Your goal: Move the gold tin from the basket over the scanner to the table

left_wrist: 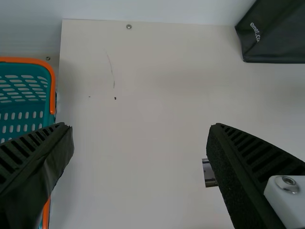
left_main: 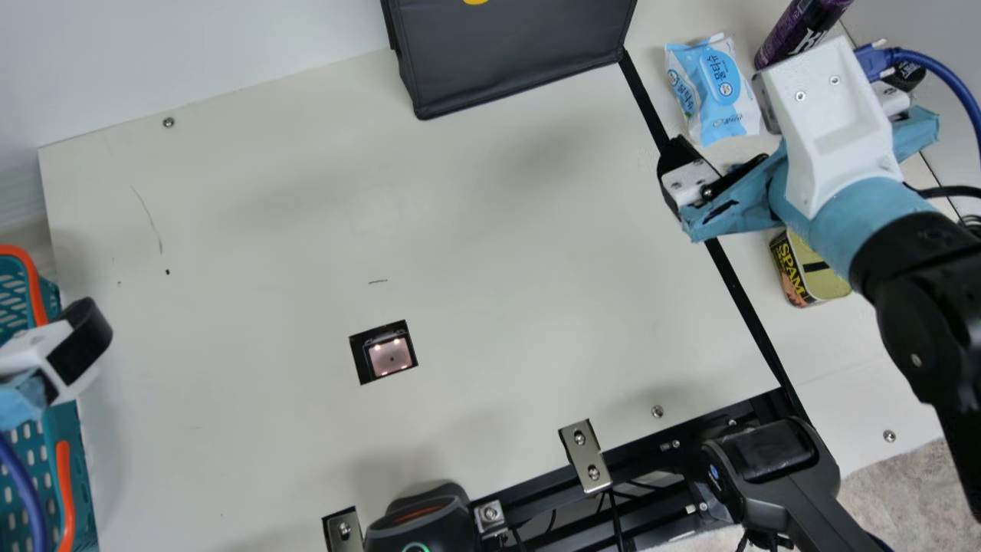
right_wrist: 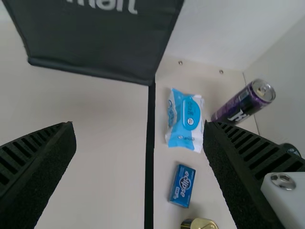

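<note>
At the left edge in the main view, my left gripper (left_main: pixel 77 345) is over the teal basket (left_main: pixel 65 429); in the left wrist view the same gripper (left_wrist: pixel 141 128) is open and holds nothing, with part of the basket (left_wrist: pixel 24 102) beside one finger. My right gripper (left_main: pixel 688 184) is above the table's right side, by the black strip. In the right wrist view this gripper (right_wrist: pixel 138 125) also stands open and empty. Partly under the right arm lies the gold tin (left_main: pixel 824 272), on the table right of the strip. The scanner window (left_main: pixel 391 357) is lit and bare.
A black bag (left_main: pixel 513 54) stands at the back. Blue wipes (left_main: pixel 713 88), a purple can (left_main: pixel 801 31) and a small blue box (right_wrist: pixel 182 185) are on the right. A handheld scanner (left_main: pixel 421 525) and a black frame (left_main: pixel 636 460) line the front edge.
</note>
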Controlling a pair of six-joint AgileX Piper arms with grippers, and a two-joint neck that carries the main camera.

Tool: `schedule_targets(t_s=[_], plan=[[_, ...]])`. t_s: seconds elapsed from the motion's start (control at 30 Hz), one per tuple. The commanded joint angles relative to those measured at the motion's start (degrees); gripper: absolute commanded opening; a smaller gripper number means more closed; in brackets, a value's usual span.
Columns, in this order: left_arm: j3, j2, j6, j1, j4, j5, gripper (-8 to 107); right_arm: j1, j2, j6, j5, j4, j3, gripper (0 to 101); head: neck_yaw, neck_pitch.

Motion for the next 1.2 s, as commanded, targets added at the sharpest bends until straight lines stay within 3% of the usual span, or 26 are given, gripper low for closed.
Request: schedule_targets(t_s=[0.0,0.5,0.7,1.17], plan=[[0.0,0.0,0.0,0.0,0.0,0.0,90,0.0,0.0,0.0,0.0,0.0,0.0,95,-0.1,-1.7],[2.8,-14.5,3.0,6.4,5.9,3.4,90,1.1,-2.6,4.7,15.0,7.0,-9.6,95,19.9,-1.7],[2.8,-14.6,3.0,6.3,5.9,3.5,90,1.4,-3.6,6.5,21.0,9.8,-13.5,95,19.9,-1.7],[2.8,-14.6,3.0,6.3,5.9,3.6,90,1.4,-3.7,6.6,21.3,9.9,-13.7,95,19.9,-1.7]])
